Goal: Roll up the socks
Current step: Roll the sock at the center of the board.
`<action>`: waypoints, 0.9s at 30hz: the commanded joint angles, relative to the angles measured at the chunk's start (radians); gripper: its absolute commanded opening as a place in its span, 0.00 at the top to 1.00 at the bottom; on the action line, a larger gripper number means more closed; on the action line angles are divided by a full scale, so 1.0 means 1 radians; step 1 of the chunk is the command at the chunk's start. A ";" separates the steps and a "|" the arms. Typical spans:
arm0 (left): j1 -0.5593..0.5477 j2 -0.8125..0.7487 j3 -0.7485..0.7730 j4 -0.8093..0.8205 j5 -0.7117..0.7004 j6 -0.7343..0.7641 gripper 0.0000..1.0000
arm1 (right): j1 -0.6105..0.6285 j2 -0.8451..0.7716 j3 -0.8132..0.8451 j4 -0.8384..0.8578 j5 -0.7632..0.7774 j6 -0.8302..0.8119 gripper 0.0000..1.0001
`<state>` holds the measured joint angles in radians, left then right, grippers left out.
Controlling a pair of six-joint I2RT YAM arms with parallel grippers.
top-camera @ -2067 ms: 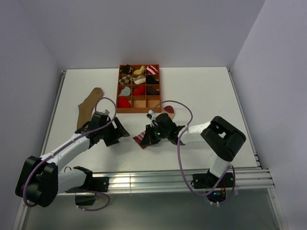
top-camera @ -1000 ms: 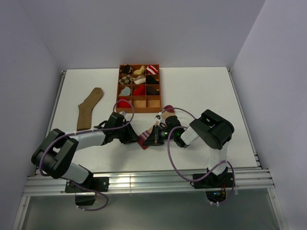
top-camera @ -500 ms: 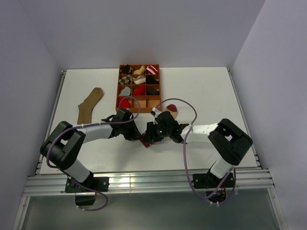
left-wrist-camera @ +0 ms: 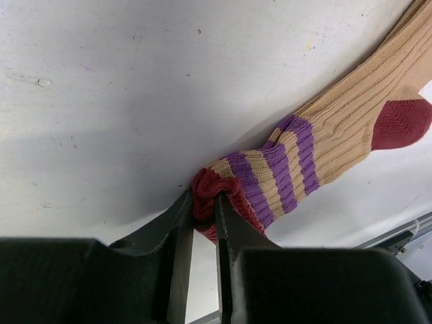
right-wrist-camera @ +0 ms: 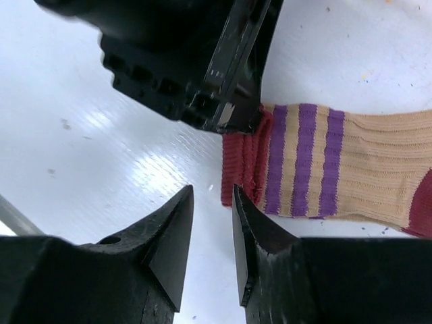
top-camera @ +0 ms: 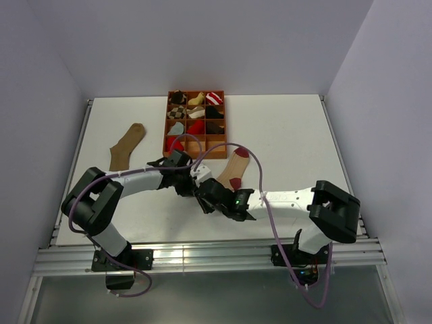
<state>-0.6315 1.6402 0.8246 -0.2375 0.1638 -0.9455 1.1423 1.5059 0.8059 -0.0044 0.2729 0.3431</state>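
A beige sock (left-wrist-camera: 331, 142) with purple stripes, a dark red heel and a red cuff lies flat on the white table (top-camera: 283, 135). My left gripper (left-wrist-camera: 204, 202) is shut on its bunched red cuff (left-wrist-camera: 209, 189). From above, the left gripper (top-camera: 194, 186) sits at the sock's near end (top-camera: 233, 172). My right gripper (right-wrist-camera: 212, 197) stands open and empty just short of the cuff (right-wrist-camera: 241, 169), with the left gripper's body (right-wrist-camera: 196, 61) right behind it. The right gripper (top-camera: 208, 200) almost touches the left one. A plain brown sock (top-camera: 126, 146) lies far left.
A brown wooden tray (top-camera: 167, 128) with twelve compartments stands at the back middle, several of them holding small sock bundles. The two wrists crowd together near the table's front middle. A metal rail (top-camera: 202, 255) runs along the near edge.
The right gripper let go of the cuff, opened and rose a little. The left gripper moved in and shut on the cuff. The striped sock now lies stretched out.
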 commanded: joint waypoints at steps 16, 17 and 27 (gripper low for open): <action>-0.008 0.069 0.011 -0.149 -0.079 0.068 0.80 | 0.056 0.200 0.012 0.037 0.134 -0.076 0.63; -0.008 0.069 0.013 -0.151 -0.079 0.067 0.80 | 0.059 0.208 0.010 0.037 0.127 -0.079 0.62; -0.008 0.070 0.042 -0.178 -0.084 0.062 0.80 | 0.099 0.361 0.064 -0.054 0.155 -0.029 0.58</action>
<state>-0.6346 1.6657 0.8761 -0.3042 0.1558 -0.9245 1.2259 1.7599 0.8692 0.0341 0.4553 0.2623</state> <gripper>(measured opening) 0.208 0.430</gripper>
